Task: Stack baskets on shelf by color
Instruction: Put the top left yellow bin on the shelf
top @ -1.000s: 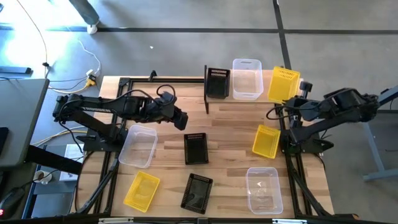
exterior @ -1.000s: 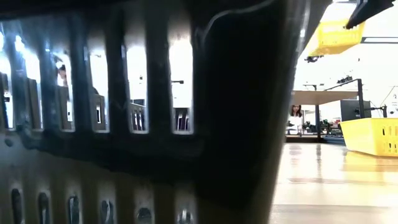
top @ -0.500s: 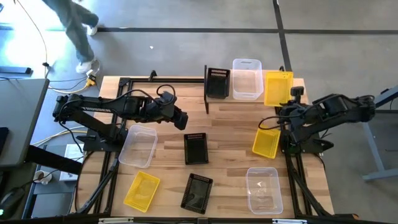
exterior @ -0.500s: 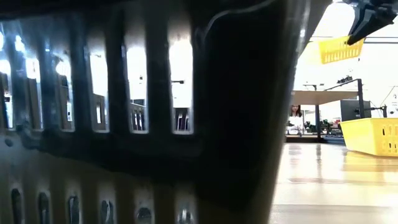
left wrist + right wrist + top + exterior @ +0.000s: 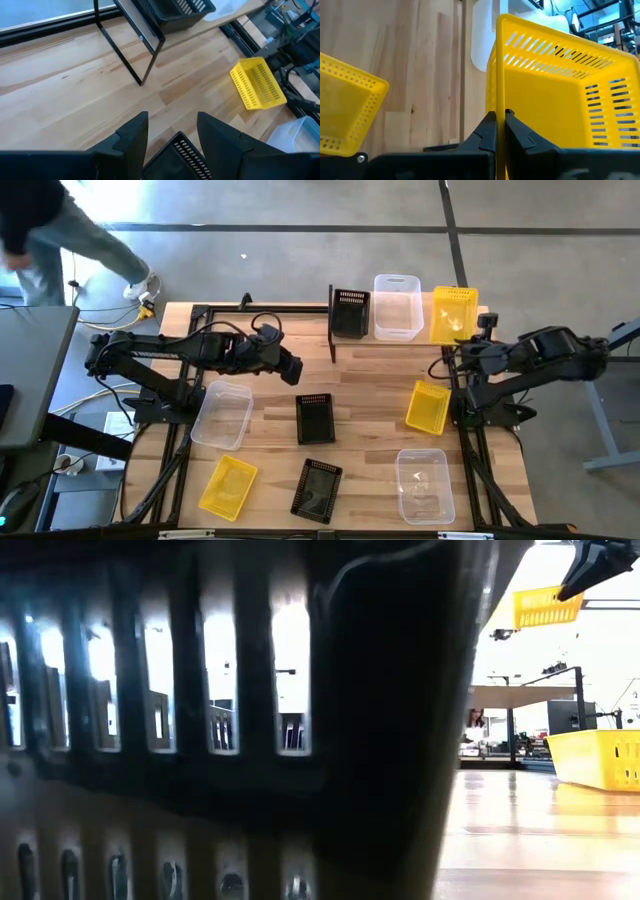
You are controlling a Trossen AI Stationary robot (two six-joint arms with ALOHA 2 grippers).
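Yellow basket [image 5: 453, 314] sits at the upper right, over the shelf [image 5: 400, 340] end beside a clear tub [image 5: 397, 306], seemingly raised; right gripper [image 5: 500, 120] pinches its rim; left gripper [image 5: 170, 131] hangs open mid-left above a black basket [image 5: 315, 418]

Two arms of dark, near-black segmented links are seen in the high view, each carried on a black tubular frame and trailed by thin black cables near the joints. The left claw [image 5: 170, 137] is formed of two broad, matte black fingers [image 5: 132, 137] with angular, stepped faces. The right claw [image 5: 500, 122] is made of the same black material, its two fingers [image 5: 487, 131] tapering to narrow tips above a flat black body, where a small silver screw is set at the 8 o'clock corner.
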